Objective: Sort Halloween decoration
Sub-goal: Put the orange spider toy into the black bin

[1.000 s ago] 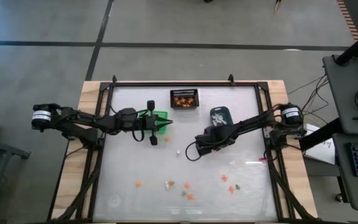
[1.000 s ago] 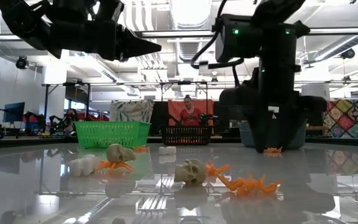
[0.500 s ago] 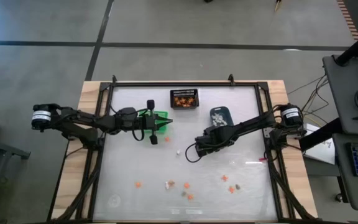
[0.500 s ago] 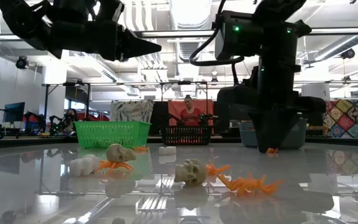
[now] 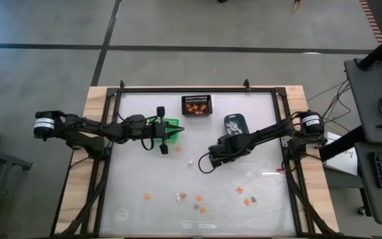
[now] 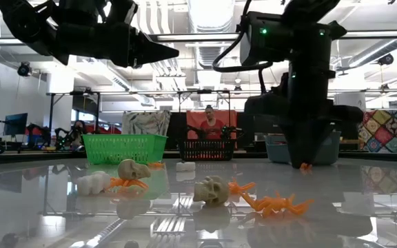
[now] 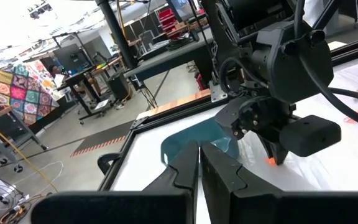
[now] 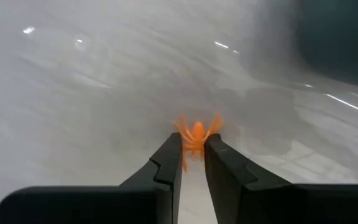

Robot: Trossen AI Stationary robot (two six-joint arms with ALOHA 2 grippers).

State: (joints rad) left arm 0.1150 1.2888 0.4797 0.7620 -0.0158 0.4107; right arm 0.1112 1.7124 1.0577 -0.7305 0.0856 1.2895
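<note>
Near the table's front edge skulls point(image 6: 211, 189) and orange spiders point(image 6: 276, 204) lie loose, unsorted. Mid-table, the right gripper point(image 8: 193, 163) has its fingers nearly closed on a small orange spider point(image 8: 196, 135), which sits between the fingertips, legs splayed sideways beyond them. Right wrist view shows the pinch; high view hides it under the gripper point(image 5: 214, 159). Blue-grey bin point(image 5: 234, 123) just behind, black basket point(image 5: 196, 105) farther back. Left gripper point(image 7: 199, 163) waits, closed and empty, over green basket point(image 5: 170, 127).
</note>
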